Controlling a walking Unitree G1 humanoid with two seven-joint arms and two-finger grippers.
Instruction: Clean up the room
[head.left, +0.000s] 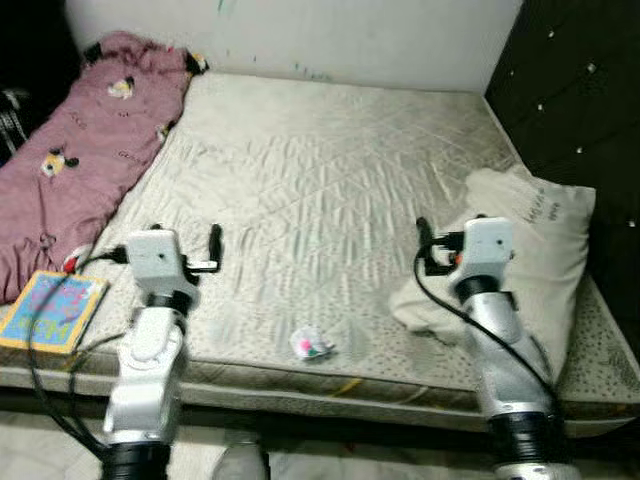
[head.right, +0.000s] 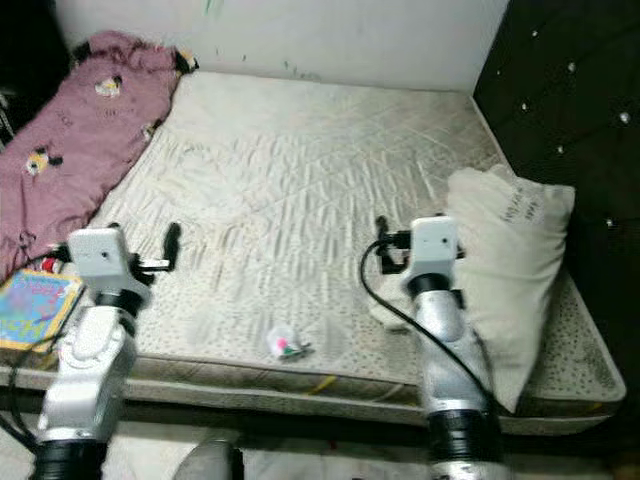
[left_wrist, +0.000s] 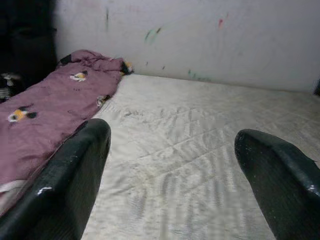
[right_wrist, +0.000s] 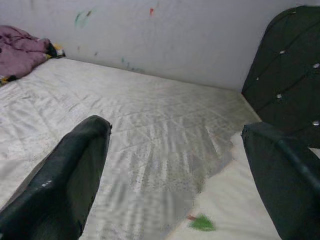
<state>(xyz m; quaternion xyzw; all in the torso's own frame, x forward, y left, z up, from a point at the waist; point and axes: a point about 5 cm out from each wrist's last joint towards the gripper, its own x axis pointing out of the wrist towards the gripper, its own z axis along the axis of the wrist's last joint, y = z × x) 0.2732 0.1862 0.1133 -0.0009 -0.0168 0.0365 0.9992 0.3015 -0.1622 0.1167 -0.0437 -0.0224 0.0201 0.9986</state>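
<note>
My left tool (left_wrist: 170, 165) hovers wide open and empty over the near left of the bed (head.left: 320, 160); my right tool (right_wrist: 175, 170) hovers likewise, spread and empty, at the near right beside the cream pillow (head.left: 535, 240). Between them, near the front edge, lies a small crumpled wrapper (head.left: 311, 345). A purple blanket (head.left: 80, 150) lies along the left side, a colourful book (head.left: 50, 310) at its near end

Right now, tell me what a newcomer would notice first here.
The bare mattress dominates, with a pink blanket heaped along its left edge. A cream pillow lies at the right side by the dark headboard. A small crumpled wrapper sits near the front edge between the open left pincer and right pincer.
</note>
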